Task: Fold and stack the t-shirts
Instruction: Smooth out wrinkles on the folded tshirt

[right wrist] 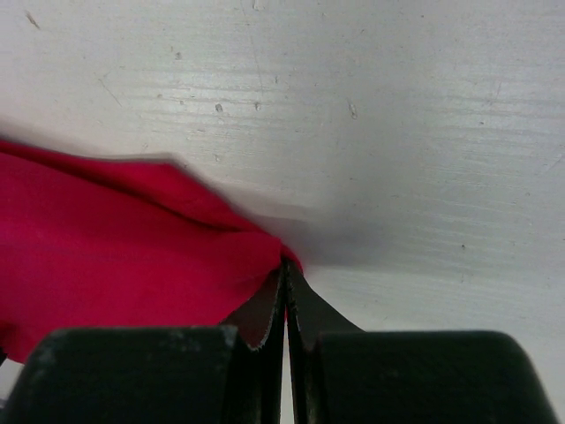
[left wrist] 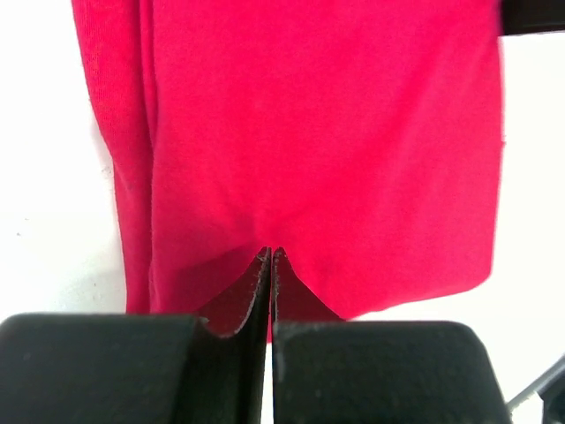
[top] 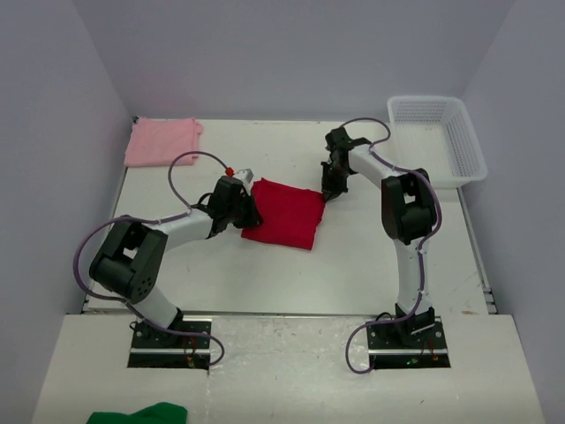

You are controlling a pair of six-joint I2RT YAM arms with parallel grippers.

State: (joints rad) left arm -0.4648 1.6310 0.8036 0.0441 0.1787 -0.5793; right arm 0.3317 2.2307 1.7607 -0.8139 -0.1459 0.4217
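Left end effector (left wrist: 269, 256) pinched shut on left edge of red t-shirt (left wrist: 327, 132); right end effector (right wrist: 284, 265) clamped on its far-right corner. Shirt lay folded mid-tabletop (top: 371, 256), between both. Pink t-shirt (top: 161, 141) sat far-left, nearer left arm.

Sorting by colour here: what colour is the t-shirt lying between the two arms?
The t-shirt is bright crimson red, clearest in the left wrist view.

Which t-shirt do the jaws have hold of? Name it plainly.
The crimson red t-shirt in the middle: both arms' jaws are shut on its opposite edges. The pale pink t-shirt lies folded at the far left, untouched.
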